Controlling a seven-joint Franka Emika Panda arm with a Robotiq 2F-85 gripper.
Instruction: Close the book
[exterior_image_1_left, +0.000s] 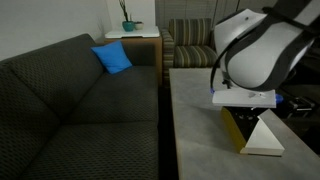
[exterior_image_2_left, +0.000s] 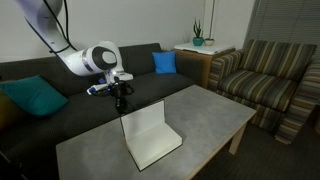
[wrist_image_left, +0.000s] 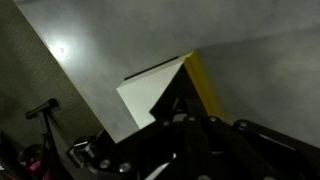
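Observation:
The book (exterior_image_2_left: 150, 135) lies on the grey table (exterior_image_2_left: 205, 110), open at about a right angle. One half lies flat with its white pages (exterior_image_2_left: 158, 150) up, and the other half stands upright. In the wrist view I see the white pages (wrist_image_left: 148, 92), the yellow spine (wrist_image_left: 201, 80) and the dark cover edge. My gripper (exterior_image_2_left: 121, 102) is at the top corner of the upright half, its fingers (wrist_image_left: 180, 112) closed round the cover's edge. In an exterior view the book (exterior_image_1_left: 262, 138) sits under the arm, and the fingers are hidden there.
A dark sofa (exterior_image_2_left: 40, 75) with a blue cushion (exterior_image_2_left: 164, 62) and a teal cushion (exterior_image_2_left: 35, 97) runs along the table. A striped armchair (exterior_image_2_left: 265, 75) and a side table with a plant (exterior_image_2_left: 198, 42) stand beyond. The table's edge (exterior_image_1_left: 168, 120) is near the sofa.

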